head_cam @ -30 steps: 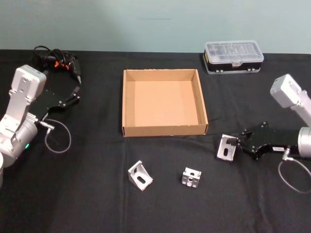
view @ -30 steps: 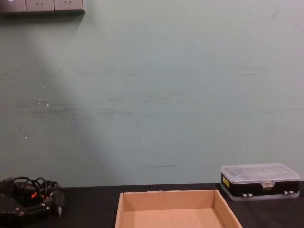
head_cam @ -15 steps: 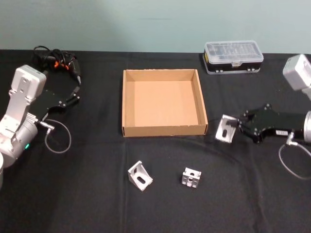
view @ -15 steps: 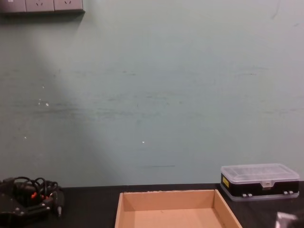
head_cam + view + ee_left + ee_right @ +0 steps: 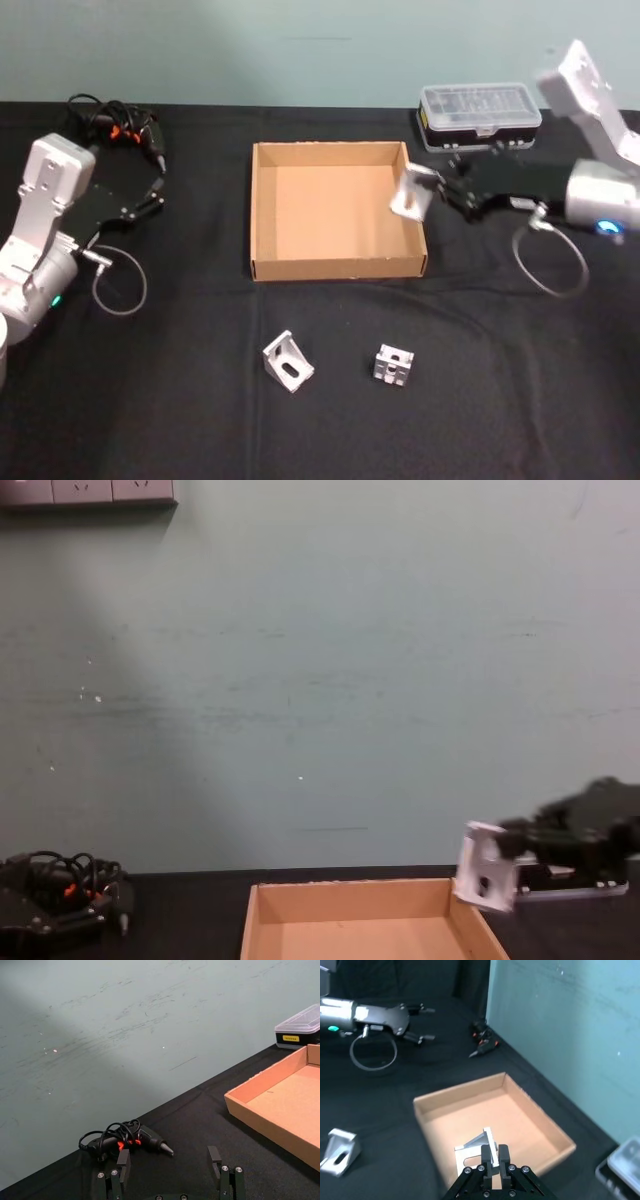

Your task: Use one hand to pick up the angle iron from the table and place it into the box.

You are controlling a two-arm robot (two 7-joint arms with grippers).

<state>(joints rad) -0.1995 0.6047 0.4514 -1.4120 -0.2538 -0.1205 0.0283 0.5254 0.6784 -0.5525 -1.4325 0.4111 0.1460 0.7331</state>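
**Right gripper holding angle iron at the box's right wall**

- Your right gripper reaches in from the right of the box. Its fingers are pinched on the angle iron.
- The angle iron is off the table. It hangs over the box's right wall, toward the far right corner, with its holed face turned toward the box's interior.
- In the chest view the part's lower edge overlaps the box rim. You cannot tell from that view whether it touches the cardboard.
- In the right wrist view the part sits between the two fingertips, with the box floor behind it.
- Your left gripper is parked well to the left of the box, low over the table, fingers spread apart with nothing between them.
- Two more brackets lie on the table in front of the box: one off the front left corner, one nearer the front right.
- A clear-lidded plastic case sits behind the box's right corner.
- A corded tool lies far left of the box, near the wall.
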